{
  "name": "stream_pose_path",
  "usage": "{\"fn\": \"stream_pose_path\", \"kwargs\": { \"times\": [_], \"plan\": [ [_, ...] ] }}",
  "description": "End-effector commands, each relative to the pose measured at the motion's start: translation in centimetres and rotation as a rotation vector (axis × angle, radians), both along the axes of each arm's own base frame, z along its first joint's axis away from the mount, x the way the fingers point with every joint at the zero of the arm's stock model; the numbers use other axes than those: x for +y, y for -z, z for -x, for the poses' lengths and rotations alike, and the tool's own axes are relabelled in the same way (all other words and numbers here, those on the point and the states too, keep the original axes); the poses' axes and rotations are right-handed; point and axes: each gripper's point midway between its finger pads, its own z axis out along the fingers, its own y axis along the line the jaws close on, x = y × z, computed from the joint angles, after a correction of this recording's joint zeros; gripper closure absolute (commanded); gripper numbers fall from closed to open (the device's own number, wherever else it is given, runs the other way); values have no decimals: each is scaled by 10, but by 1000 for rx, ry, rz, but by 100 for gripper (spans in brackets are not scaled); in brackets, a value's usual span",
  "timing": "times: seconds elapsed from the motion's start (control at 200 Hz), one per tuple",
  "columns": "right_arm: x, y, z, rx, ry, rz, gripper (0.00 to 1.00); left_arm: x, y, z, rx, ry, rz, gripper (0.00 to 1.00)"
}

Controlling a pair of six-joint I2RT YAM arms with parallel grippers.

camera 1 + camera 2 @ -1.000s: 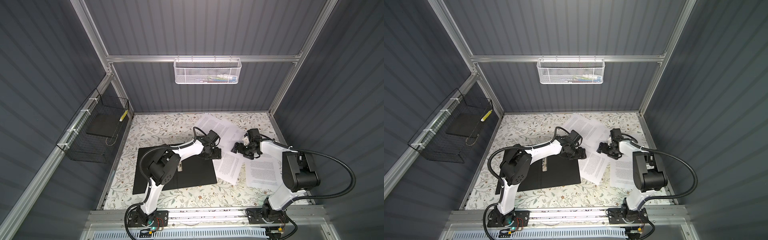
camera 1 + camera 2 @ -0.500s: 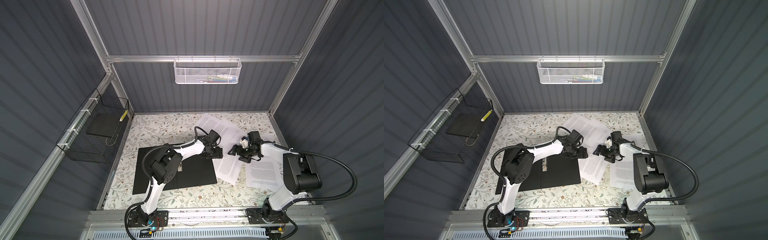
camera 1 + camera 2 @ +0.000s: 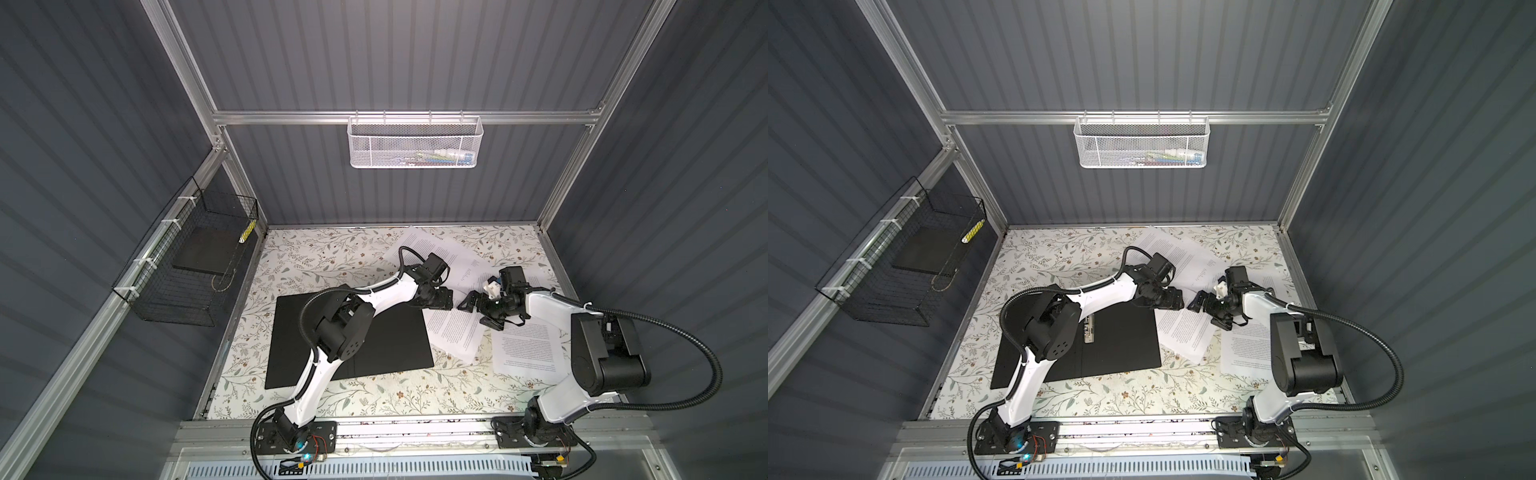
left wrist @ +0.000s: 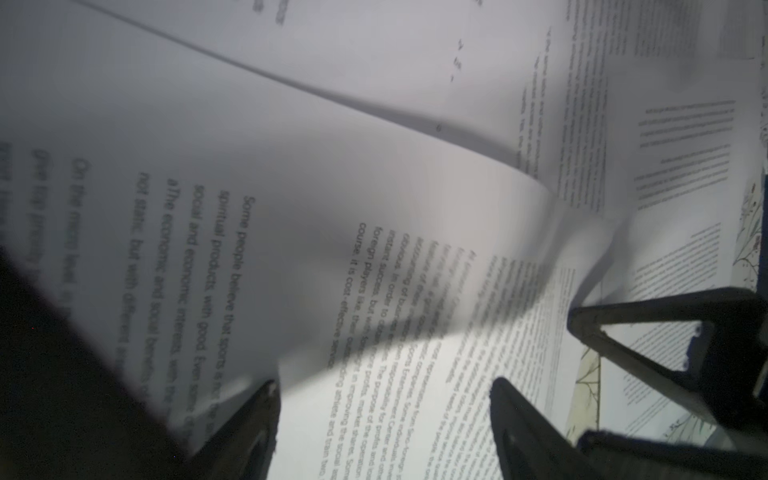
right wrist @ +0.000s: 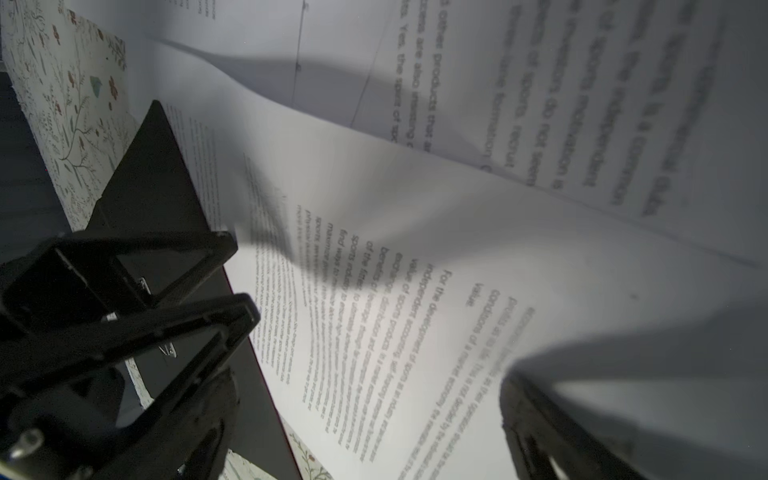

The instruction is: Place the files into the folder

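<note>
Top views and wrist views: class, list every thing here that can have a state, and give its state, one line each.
Folder: open, flat, black inside up.
Files: loose on the table, none seen in the folder, one sheet curled up.
Left end effector: open, over the files.
Right end effector: open, over the files.
White basket: hung on the back rail, holding small items.
Wire basket: hung at the left, holding a dark slab.

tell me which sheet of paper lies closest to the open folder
The middle sheet, whose left edge reaches the folder's right edge. The back sheet and the sheet by the right arm lie farther from it.
</note>
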Motion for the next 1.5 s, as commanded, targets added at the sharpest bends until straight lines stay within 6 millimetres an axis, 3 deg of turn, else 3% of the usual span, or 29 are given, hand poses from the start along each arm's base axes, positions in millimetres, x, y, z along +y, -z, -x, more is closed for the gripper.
{"fn": "stream_pose_path", "kwargs": {
  "times": [0.0,0.12,0.205,0.36,0.47,0.525,0.6,0.775,0.935,1.186,1.496],
  "plan": [
    [3,-1,14,31,13,-34,1,27,84,29,146,34,-185,19],
    [3,-13,10,-6,15,-52,1,11,88,20,138,67,-149,19],
    [11,-12,12,19,17,-112,1,-2,77,13,126,83,-119,18],
    [19,-24,20,-20,24,-169,1,-18,17,6,63,76,25,15],
    [1,-39,17,-97,35,-48,1,-17,-34,10,15,60,108,13],
    [-11,-39,11,-104,50,14,1,-13,-50,12,2,37,132,12],
    [-22,-35,-1,-76,65,47,1,-4,-57,14,0,-11,126,11],
    [-28,-15,-20,-23,92,90,1,11,-52,17,30,-119,108,10],
    [-33,-5,-20,-3,129,111,1,13,-35,16,60,-152,76,10],
    [-34,5,-3,65,166,114,1,9,-11,11,93,-174,50,10],
    [-17,22,22,168,133,131,1,10,19,10,116,-167,-11,10]
  ]
}}
